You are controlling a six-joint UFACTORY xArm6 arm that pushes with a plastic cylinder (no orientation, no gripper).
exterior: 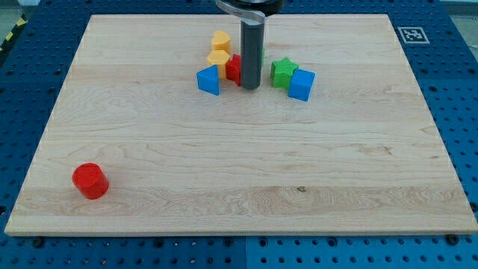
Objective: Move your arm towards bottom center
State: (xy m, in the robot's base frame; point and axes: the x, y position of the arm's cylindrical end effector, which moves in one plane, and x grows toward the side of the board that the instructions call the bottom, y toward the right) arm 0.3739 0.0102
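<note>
My tip (250,87) is the lower end of a dark rod that comes down from the view's top centre. It rests on the wooden board (239,172) in a cluster of blocks near the top. A red block (234,69) touches its left side. A blue block (209,79) lies further left. Two yellow blocks (220,41) (218,58) sit at the upper left of the tip. A green star block (283,71) and a blue cube (302,84) lie to its right. A green block behind the rod is mostly hidden.
A red cylinder (90,180) stands alone near the board's bottom left corner. The board lies on a blue perforated table (22,112). A fiducial marker (412,34) sits off the board's top right corner.
</note>
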